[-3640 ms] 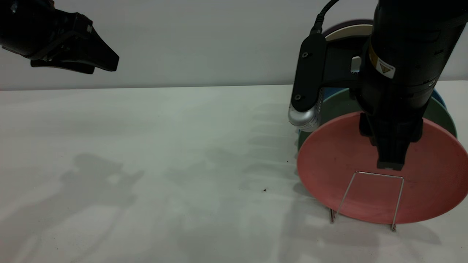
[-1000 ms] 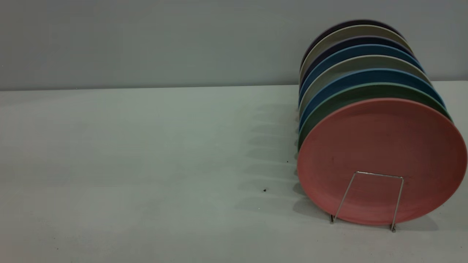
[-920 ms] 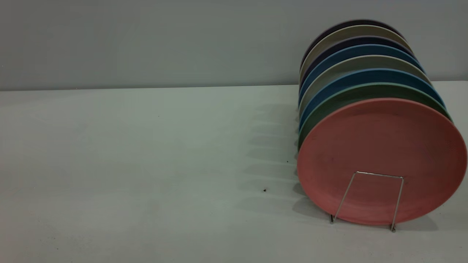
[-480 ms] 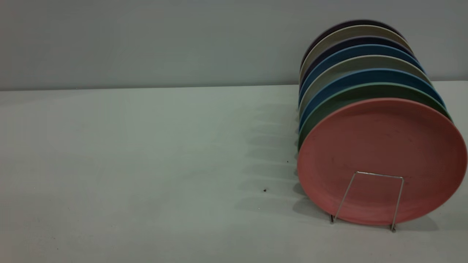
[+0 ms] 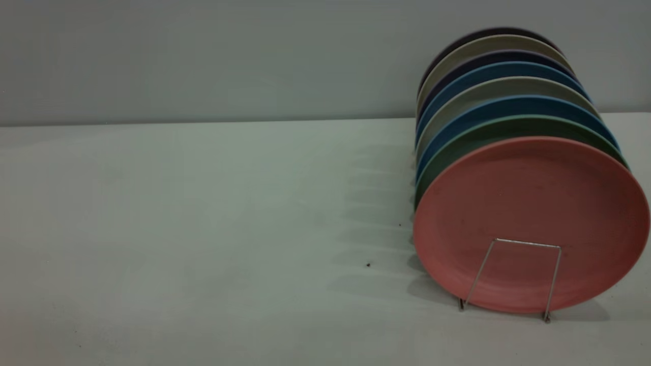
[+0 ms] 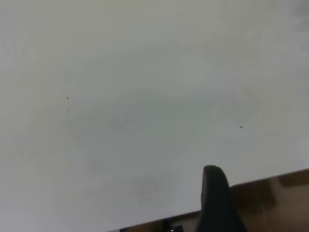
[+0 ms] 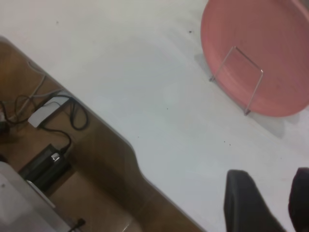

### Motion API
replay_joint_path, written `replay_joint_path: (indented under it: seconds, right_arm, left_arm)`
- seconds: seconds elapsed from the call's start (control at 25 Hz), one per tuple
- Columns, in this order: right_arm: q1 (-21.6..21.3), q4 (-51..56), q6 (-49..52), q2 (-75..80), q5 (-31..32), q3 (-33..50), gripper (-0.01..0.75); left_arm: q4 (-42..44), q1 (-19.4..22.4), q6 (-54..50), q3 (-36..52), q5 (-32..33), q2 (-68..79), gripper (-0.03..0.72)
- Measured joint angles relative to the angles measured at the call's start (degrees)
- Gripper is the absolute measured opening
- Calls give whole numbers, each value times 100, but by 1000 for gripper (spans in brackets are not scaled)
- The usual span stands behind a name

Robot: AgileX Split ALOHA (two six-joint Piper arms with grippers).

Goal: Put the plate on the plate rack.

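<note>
Salmon-pink round matte plate (image 5: 531,213) stands on edge at the front of the row in the thin silver wire plate rack (image 5: 512,277), at the right side of the wide pale grey table (image 5: 203,229); in the right wrist view the same plate (image 7: 270,43) leans behind the rack's front squared loop (image 7: 237,79). That loop rises only partway up the plate's face, and its two feet rest on the table just before the plate's lower rim.

Largest of all is the table: everything to the left of the rack lies open in the exterior view, back to the plain grey wall (image 5: 203,56). The right wrist view shows the table's near edge curving above a brown floor (image 7: 96,193) with black cables and a white box (image 7: 44,112), well apart from the rack.

Behind the pink plate the rack holds more plates on edge, close together — a teal-green plate (image 5: 473,137) directly behind it, then blue plates (image 5: 457,117), grey ones and dark ones farther back.

Neither arm shows in the exterior view. The right gripper (image 7: 270,200) hangs above the table near its edge, two dark fingers (image 7: 246,200) parted with a gap between them, holding nothing. The left gripper (image 6: 219,200) shows only one dark finger over bare table by the edge — though it is wide open.
</note>
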Motion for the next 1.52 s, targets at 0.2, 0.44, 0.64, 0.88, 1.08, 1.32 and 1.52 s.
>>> replay_joint_path:
  seconds: [0.2,0.44,0.64,0.88,1.08,1.32,1.52]
  right_arm:
    - [0,-72,-37,-237,-8,122,243]
    - [0,-232,-58,-269,-8,126,243]
    - [0,-254,-58,-269,-64,175,243]
    - [0,-256,-49,-269,-178,244,243]
    - [0,-261,-9,-269,-180,249,243]
    - [0,-261,-9,-269,-180,249,243]
    - [0,-269,-9,-269,-180,249,243]
  left_arm:
    - [136,0,-10,512,-18,-656,497]
    - [143,0,-12,998,-102,-1073,497]
    - [143,0,-12,1010,-138,-1195,497]
    - [143,0,-12,1010,-138,-1195,497]
    - [143,0,-12,1010,-138,-1195,497]
    - [143,0,-12,1010,-138,-1195,497]
    - [143,0,-12,1010,-138,-1195,497]
